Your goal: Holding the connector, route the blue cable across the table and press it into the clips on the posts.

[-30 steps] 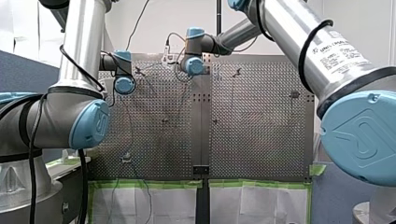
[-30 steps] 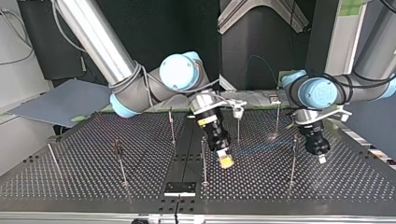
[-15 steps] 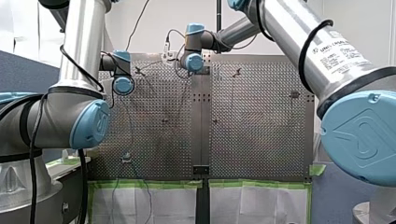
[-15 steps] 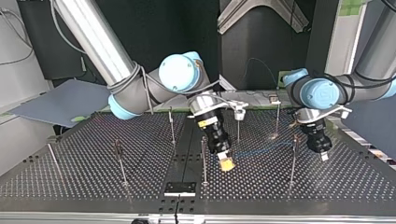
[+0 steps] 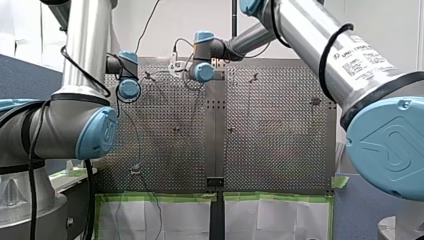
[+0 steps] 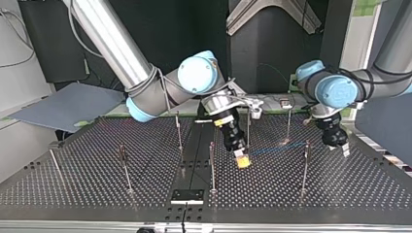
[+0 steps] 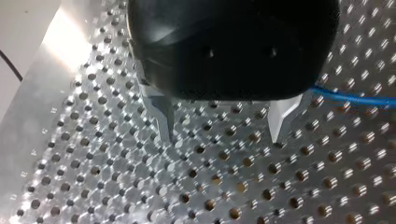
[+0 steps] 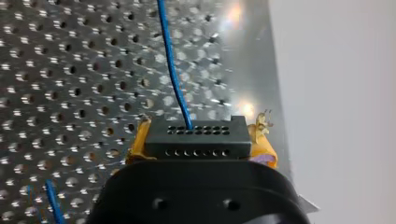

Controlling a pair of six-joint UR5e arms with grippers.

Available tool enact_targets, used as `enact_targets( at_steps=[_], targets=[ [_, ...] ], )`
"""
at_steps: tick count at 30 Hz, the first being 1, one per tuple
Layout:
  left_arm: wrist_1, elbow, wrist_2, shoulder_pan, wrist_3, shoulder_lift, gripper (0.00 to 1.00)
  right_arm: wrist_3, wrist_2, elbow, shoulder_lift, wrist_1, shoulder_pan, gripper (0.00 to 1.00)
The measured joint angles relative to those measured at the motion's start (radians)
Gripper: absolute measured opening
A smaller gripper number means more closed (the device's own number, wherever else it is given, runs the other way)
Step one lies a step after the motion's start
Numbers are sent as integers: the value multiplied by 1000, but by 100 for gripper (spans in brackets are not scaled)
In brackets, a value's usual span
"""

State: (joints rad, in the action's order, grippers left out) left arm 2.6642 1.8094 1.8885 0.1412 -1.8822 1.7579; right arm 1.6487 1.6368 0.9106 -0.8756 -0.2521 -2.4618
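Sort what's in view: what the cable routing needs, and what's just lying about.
Job: blue cable; black connector, held in my right arm's jaws; posts; my left arm's jaws, open and empty.
Lying about: grey board beside the table; green tape and white sheets at its edge; black plate.
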Motion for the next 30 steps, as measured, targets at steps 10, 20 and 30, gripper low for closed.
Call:
enact_targets(
  at_steps=[10, 20, 30],
  targets=[
    [88, 81, -68, -13, -17, -87, 100, 2, 24, 6, 23, 3, -5, 0],
    [135, 119, -129, -28, -37, -169, 100, 1, 32, 23, 28, 3, -1, 0],
    [139, 158, -135, -45, -28, -233, 100, 2, 33, 35, 30, 3, 5, 0]
  ],
)
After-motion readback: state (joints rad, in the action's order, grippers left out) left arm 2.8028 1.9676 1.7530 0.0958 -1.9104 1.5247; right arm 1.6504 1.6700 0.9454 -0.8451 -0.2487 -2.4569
